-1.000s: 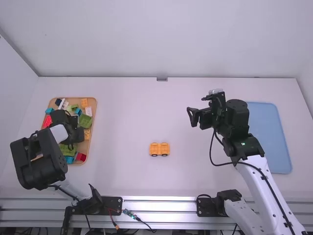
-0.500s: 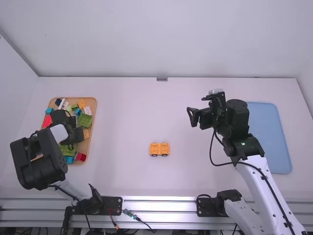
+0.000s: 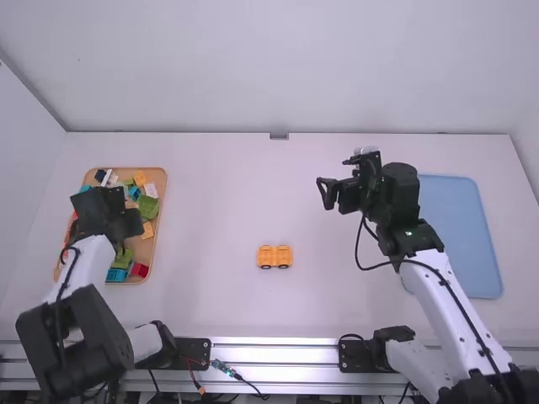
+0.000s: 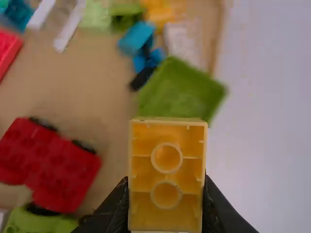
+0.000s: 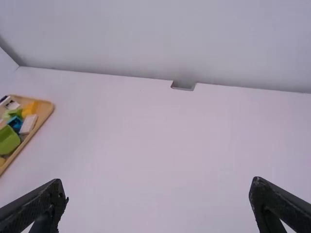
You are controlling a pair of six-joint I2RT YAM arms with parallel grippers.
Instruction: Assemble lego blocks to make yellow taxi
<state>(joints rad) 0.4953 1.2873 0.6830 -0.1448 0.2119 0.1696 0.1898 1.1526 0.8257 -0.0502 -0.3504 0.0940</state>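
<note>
Plainly a taxi in the making, its next yellow brick in hand

Read the table [image 3: 219,185] as a clock, twelve away from the camera. The blue tray [image 3: 463,236] lies at three, the wooden tray [image 3: 145,250] with its mixed blocks at nine.

Smaller, and close to the hub, a little towards six, stands the wheeled yellow base [image 3: 266,255], upright. It should be light and rigid and likely to roll, so I would steady it low by the two sides, clear of the wheels and studs.

Smaller again is the yellow brick [image 4: 167,177], over the wooden tray at nine, its hollow underside and two round tubes facing the wrist camera. I expect stiff, nearly weightless plastic, hard to crush but smooth enough to twist in a loose grip; the straight side walls are the place to hold, leaving the underside free to press down.

As for openings, the right gripper [image 5: 158,184], towards one or two o'clock, is spread wide with nothing between its fingers. The left gripper [image 4: 166,194] is parted only by the brick's width, clamped on opposite side walls.
</note>
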